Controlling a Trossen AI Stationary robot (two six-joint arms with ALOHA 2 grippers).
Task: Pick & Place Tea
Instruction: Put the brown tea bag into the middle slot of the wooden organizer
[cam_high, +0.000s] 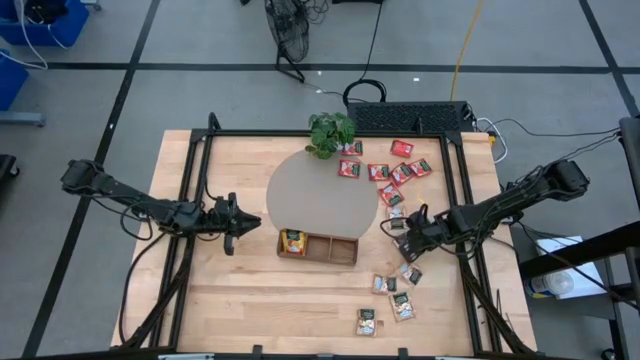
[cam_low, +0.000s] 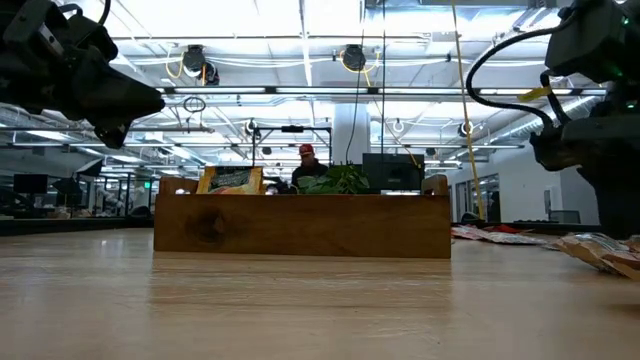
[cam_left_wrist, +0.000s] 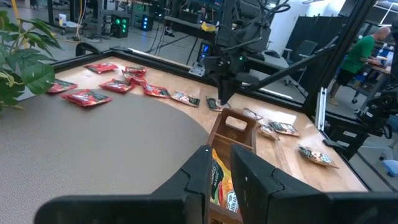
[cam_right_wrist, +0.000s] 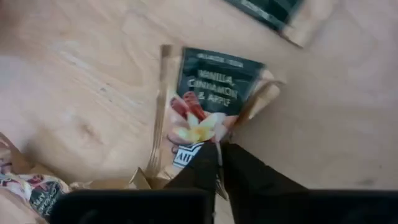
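Observation:
The tea packets lie scattered right of the wooden tray (cam_high: 318, 246): red ones (cam_high: 385, 168) toward the far side, beige ones (cam_high: 388, 300) toward the near edge. One orange-yellow packet (cam_high: 293, 241) stands in the tray's left compartment. My right gripper (cam_right_wrist: 219, 148) points steeply down just right of the tray and is shut on a beige vanilla-cinnamon-apple packet (cam_right_wrist: 208, 93). My left gripper (cam_left_wrist: 221, 171) hovers level to the left of the tray, its fingers a narrow slit apart with nothing between them. My right gripper pinches the beige packet between its two fingertips at the middle of one short edge (cam_right_wrist: 198, 140). The fingers come from above, slanting down. The packet lies flat on the table top, and one side edge (cam_right_wrist: 264, 93) is buckled up.
A round grey mat (cam_high: 312, 190) lies behind the tray, with a potted plant (cam_high: 331, 132) at its far edge. Black frame rails (cam_high: 462, 200) run along the table's sides. More packets (cam_right_wrist: 273, 12) lie close around the held one.

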